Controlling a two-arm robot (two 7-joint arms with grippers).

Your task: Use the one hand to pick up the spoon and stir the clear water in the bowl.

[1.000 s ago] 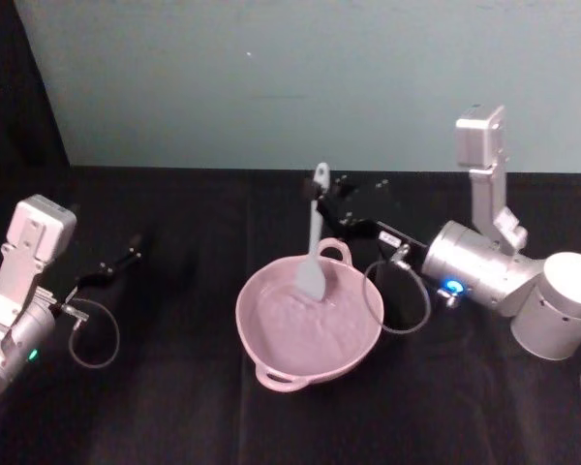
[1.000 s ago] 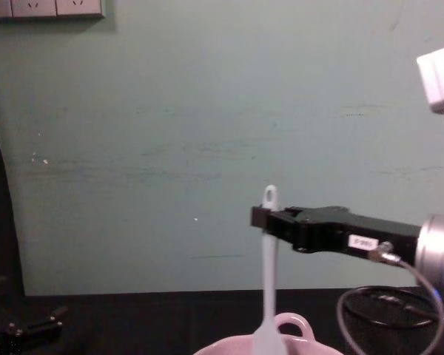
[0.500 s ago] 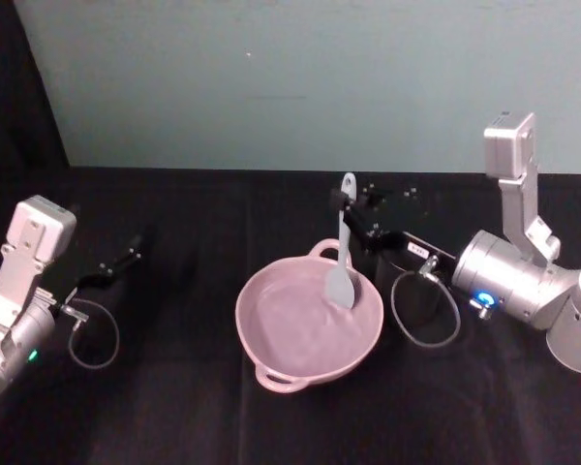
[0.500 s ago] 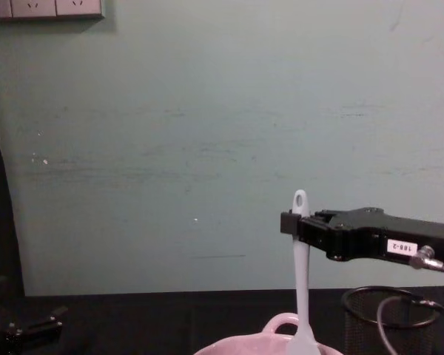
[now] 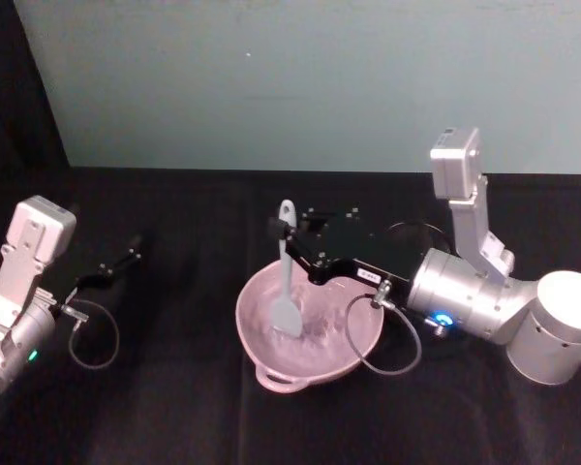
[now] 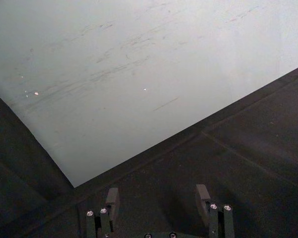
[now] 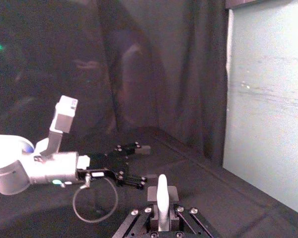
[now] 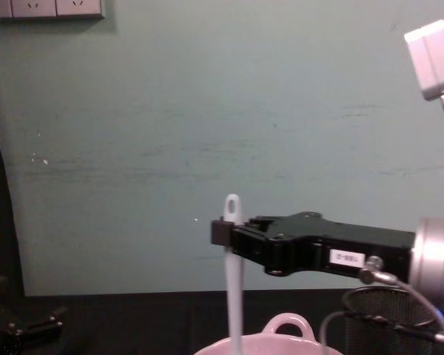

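- Now your white spoon (image 5: 286, 273) stands upright, blade in the pink bowl (image 5: 290, 364).
- Right gripper (image 5: 282, 229) clamped on its handle.
- Since earlier: spoon moved from bowl's right toward its left.
- Left gripper (image 5: 128, 260) parked, fingers apart.

You've got a black-draped table (image 5: 174, 407): the pink bowl (image 5: 300, 366) sits mid-table, with a black mesh cup (image 8: 388, 310) just to its right.

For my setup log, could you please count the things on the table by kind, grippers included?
Spoon: 1
Bowl: 1
Mesh cup: 1
Grippers: 2 (left gripper open, parked at the table's left; right gripper shut on the spoon, over the bowl)
Total: 5
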